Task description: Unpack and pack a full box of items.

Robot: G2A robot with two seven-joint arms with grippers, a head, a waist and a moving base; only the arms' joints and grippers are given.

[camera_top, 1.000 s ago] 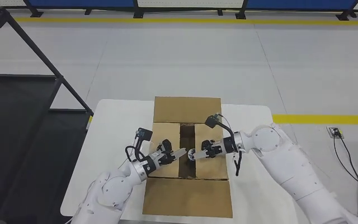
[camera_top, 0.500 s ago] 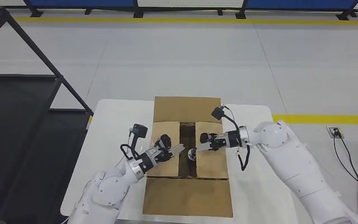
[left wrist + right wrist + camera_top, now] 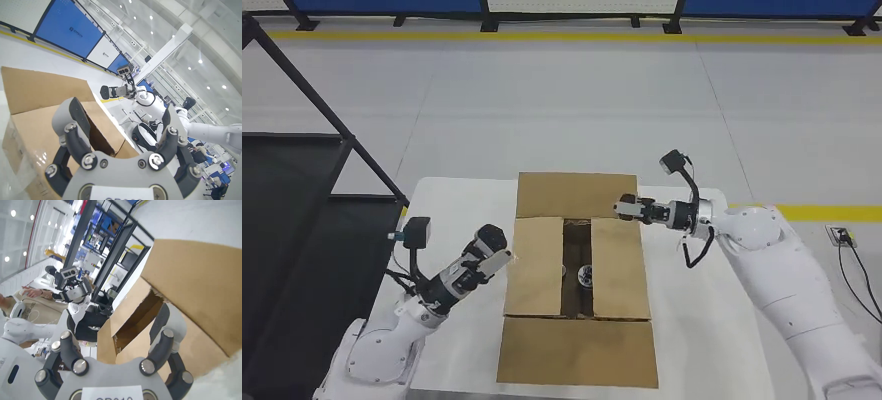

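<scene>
Two or so small items point(image 3: 585, 272) peek through the slot between the half-shut side flaps of the cardboard box point(image 3: 542, 280), mid-frame in the top view. They're too shadowed to name, and the rest of the inside is hidden. The box sits in the middle of the white table point(image 3: 457, 210), with its far and near flaps folded out flat.

Left gripper point(image 3: 498, 259) hangs just left of the box, not touching it. Its wrist cam shows the fingers point(image 3: 77, 111) spread wide with nothing between them.

Right gripper point(image 3: 626, 208) is at the box's upper right corner, by the far flap's fold. In its wrist cam one finger point(image 3: 166, 321) is clear and the other's tip is hard to make out, but the linkage is splayed wide and it's holding nothing. Can't tell whether that finger touches the cardboard.
</scene>
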